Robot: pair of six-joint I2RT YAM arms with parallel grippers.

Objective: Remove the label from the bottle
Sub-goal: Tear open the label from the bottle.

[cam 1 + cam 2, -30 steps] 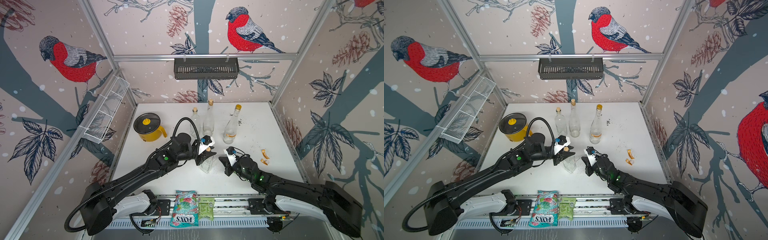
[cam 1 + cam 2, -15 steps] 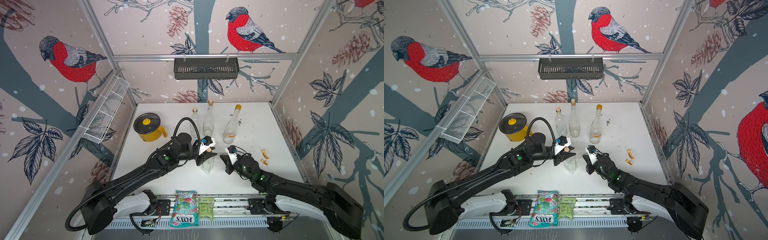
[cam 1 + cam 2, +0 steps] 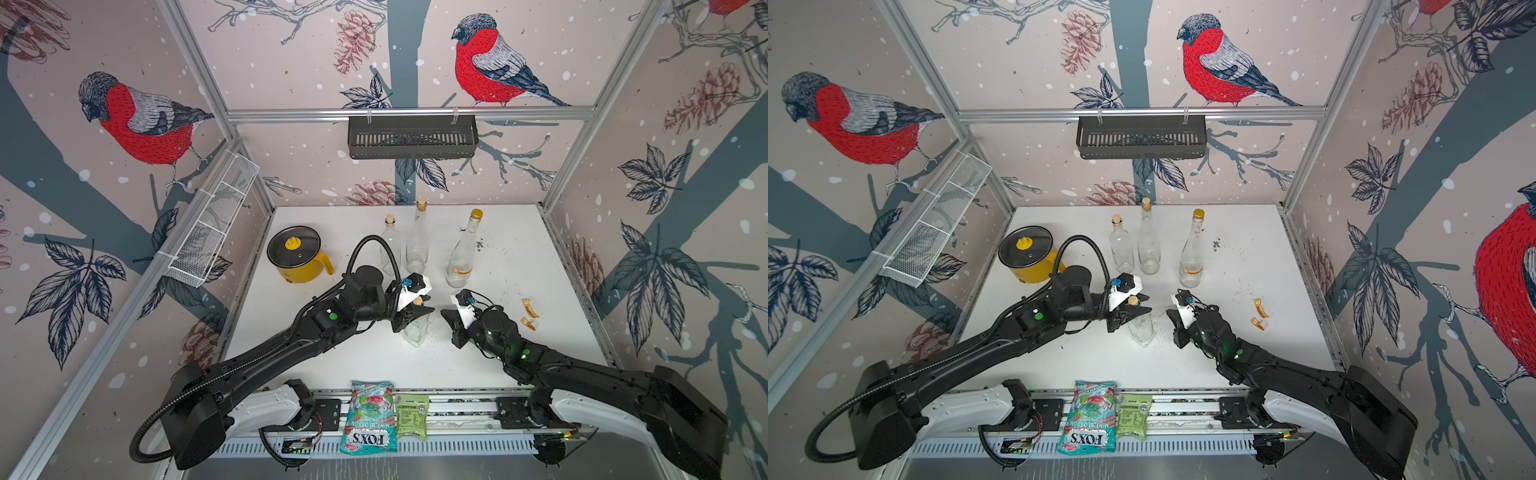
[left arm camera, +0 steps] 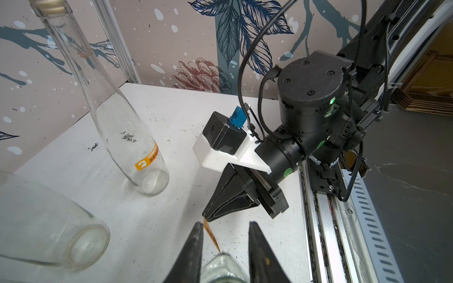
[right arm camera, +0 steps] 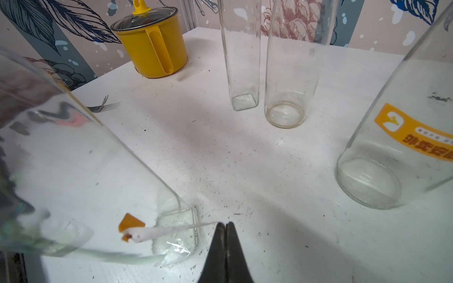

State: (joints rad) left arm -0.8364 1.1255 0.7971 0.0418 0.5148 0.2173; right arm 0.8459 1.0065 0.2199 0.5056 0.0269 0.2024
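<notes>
Glass, square-sided and clear, is what the job turns on: the bottle (image 3: 415,332) has its base on the table (image 3: 519,257) toward the front middle, corked. The left pincer (image 3: 419,311) is closed round its neck just under the cork. I can't say whether it stands quite upright. Off its lower wall runs the label (image 5: 171,229), a narrow strip with a white back and an orange face, drawn out in a line to the right pincer (image 3: 444,313). That pincer's jaws are pressed fully together on the strip's free end. To my eye the strip is light, limp and quick to tear, so a low pull close along the glass looks wiser than a yank outward. The bottle itself I'd call stiff, smooth, slippery and breakable. The neck is a fair place to hold it, though a hard sideways tug could skid or tip the base. Two orange scraps (image 3: 528,309) lie on the table beyond the right arm. Three more bottles (image 3: 417,245) stand in a row further back, the one nearest the scraps wearing an orange band. A yellow pot (image 3: 297,259) sits off to their side. The tabletop is white, scuffed and peppered with dark specks. A sweets bag (image 3: 368,417) and a green packet (image 3: 411,415) rest on the front rail. Walls printed with red-breasted birds close the table in, carrying a wire basket (image 3: 212,224) and a black shelf (image 3: 411,135).
</notes>
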